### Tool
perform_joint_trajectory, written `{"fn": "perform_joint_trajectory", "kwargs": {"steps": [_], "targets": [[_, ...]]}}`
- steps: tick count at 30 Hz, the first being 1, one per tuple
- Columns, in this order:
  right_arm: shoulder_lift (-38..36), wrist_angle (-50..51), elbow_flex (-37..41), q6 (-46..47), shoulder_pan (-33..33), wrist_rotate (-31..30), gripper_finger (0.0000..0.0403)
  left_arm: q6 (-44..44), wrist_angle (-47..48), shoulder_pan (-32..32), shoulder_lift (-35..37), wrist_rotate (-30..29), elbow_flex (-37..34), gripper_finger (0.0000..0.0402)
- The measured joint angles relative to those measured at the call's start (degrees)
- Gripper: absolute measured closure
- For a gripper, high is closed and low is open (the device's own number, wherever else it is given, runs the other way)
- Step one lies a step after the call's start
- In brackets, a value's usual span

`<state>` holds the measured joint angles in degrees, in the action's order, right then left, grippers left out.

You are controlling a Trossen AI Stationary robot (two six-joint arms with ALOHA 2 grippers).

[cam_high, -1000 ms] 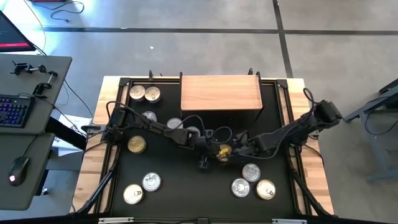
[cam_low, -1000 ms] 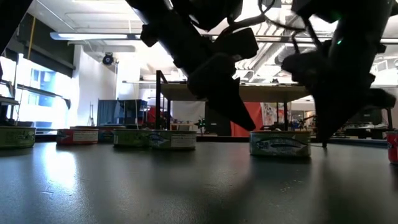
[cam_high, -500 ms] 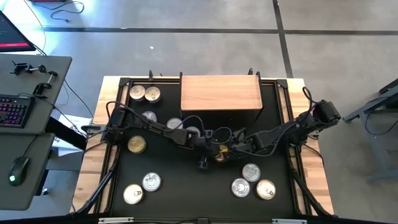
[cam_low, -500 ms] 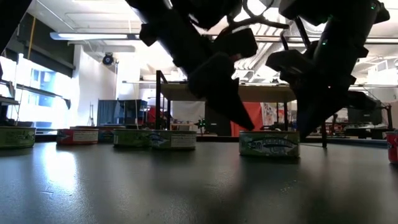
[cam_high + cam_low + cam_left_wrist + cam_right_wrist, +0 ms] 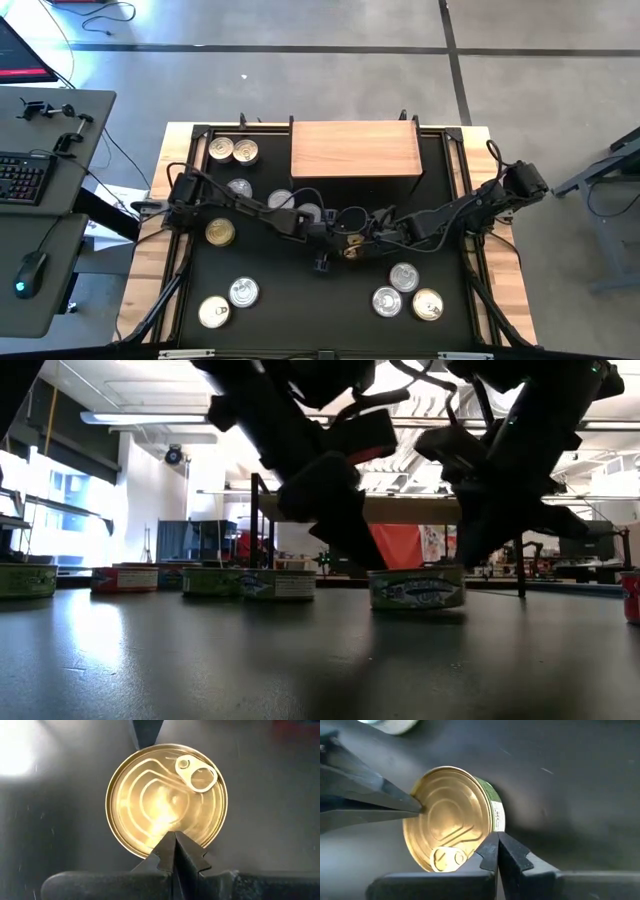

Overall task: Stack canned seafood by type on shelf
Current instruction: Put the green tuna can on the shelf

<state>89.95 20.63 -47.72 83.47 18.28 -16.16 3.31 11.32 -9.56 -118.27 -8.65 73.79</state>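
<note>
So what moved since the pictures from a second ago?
The right gripper, shut, pushed the gold-lidded can sideways toward the left gripper, which is also shut and now touches the can's other side. In the low view the can slid left. Nothing was grabbed or let go. The other cans and the shelf stayed put.

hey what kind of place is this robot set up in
Likely a robotics lab or workshop: a desk with a keyboard and mouse beside the table, bare concrete floor, and open industrial ceiling lights.
</note>
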Motion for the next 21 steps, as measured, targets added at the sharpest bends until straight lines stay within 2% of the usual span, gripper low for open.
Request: {"fn": "perform_joint_trajectory", "kwargs": {"steps": [5,12,21], "targets": [[0.0,-1.1,-0.3,0.0,0.0,-0.3,0.0403,-3.2,-2.0,-0.6,0.2,-0.9,-2.5,0.0401],[-0.1,-0.8,-3.0,-0.5,0.6,0.2,0.0403,-3.1,-1.1,-2.3,0.4,-5.9,-2.7,0.0401],[-0.1,-2.5,-7.2,-3.7,0.4,-0.4,0.0403,-1.6,2.5,-2.6,4.0,-8.7,-3.2,0.0401]]}}
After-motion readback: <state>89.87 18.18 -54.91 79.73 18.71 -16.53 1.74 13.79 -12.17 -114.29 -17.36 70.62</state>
